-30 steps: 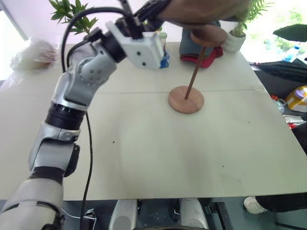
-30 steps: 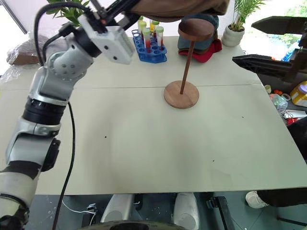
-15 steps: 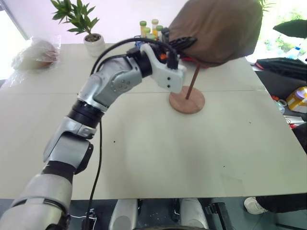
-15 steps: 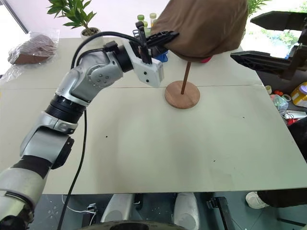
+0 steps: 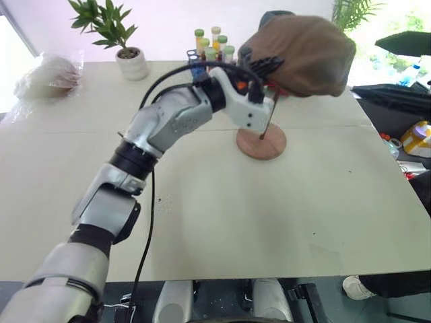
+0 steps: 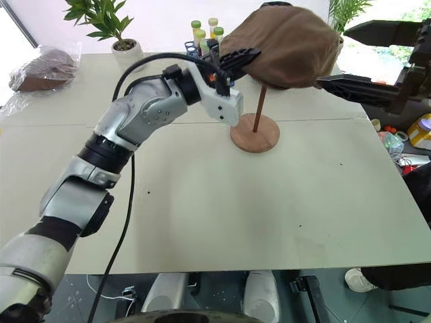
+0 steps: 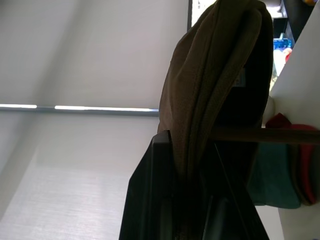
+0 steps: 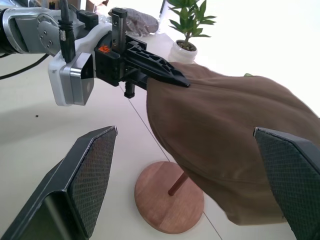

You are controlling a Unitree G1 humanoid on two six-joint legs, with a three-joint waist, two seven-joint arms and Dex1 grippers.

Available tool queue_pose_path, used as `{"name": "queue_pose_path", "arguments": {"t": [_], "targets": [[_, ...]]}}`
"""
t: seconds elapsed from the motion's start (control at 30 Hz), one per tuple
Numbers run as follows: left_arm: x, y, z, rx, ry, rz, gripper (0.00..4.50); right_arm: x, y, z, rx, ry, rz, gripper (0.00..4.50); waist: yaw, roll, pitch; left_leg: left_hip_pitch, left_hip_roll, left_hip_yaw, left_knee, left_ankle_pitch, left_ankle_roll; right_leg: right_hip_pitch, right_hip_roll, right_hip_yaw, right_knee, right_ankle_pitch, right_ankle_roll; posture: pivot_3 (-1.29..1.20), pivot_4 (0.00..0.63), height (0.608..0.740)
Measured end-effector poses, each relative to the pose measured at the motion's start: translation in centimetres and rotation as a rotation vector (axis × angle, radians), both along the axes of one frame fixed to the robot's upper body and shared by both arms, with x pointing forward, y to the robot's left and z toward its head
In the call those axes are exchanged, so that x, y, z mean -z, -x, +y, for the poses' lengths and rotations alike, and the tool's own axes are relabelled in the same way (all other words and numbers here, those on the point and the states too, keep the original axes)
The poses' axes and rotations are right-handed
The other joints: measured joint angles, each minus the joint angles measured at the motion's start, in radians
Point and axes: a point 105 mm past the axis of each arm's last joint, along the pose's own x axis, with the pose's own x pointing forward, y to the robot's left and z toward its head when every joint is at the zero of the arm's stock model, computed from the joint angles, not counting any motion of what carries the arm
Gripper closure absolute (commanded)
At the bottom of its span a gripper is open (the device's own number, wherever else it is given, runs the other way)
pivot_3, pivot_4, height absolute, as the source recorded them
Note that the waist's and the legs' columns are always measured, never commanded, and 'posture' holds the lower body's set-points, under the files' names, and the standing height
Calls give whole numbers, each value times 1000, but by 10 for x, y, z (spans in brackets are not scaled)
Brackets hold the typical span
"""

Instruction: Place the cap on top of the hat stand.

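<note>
The brown cap (image 5: 303, 54) hangs over the top of the hat stand, hiding its upper disc. The stand's thin rod (image 6: 258, 111) runs up into the cap from the round wooden base (image 5: 261, 143). My left gripper (image 5: 259, 66) is shut on the cap's near-left rim; in the left wrist view the fabric (image 7: 210, 100) is pinched between its black fingers (image 7: 150, 200). Whether the cap rests on the disc I cannot tell. My right gripper (image 6: 332, 55) stands open just right of the cap, one finger higher and one lower, holding nothing.
A blue test-tube rack (image 5: 209, 50) stands behind my left wrist. A potted plant (image 5: 128, 57) and a plastic bag (image 5: 50, 74) sit at the back left. A red hat (image 7: 295, 165) lies behind the stand. Clutter (image 5: 417, 138) lies off the table's right edge.
My left gripper brought the cap down and to the right, from above the stand onto its top, so the bare disc is now covered. The right gripper has stayed where it was.
</note>
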Motion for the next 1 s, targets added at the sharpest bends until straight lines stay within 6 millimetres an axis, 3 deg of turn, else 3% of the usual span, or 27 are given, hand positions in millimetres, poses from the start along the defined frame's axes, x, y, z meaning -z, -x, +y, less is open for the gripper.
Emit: {"name": "queue_pose_path", "arguments": {"t": [0.1,0.23,0.3,0.6,0.83,1.0], "targets": [[7,2,5,-6,-19,24,2811,1,0,1,-2,4,-1,0,2,0,0,0,0,0,1,0,0,0,0,0,0,0,0,0,150,728],[4,7,5,6,-13,36,727,1,-1,1,-3,11,-10,0,1,0,0,0,0,0,1,0,0,0,0,0,0,0,0,0,150,728],[1,7,6,6,-1,43,40,3,-2,2,-6,17,-11,0,0,0,0,0,0,0,1,0,0,0,0,0,0,0,0,0,150,728],[-10,12,29,25,91,181,40,18,-9,0,15,60,9,0,-1,0,0,0,0,0,1,0,0,0,0,0,0,0,0,0,150,728],[-42,14,76,69,230,392,40,30,-7,6,8,124,7,0,-2,0,0,1,0,0,1,0,0,0,0,0,0,0,0,0,150,728],[-58,31,100,176,250,600,40,36,-7,8,-3,133,16,0,0,0,0,1,0,0,1,0,0,1,0,0,0,0,0,0,150,728]]}}
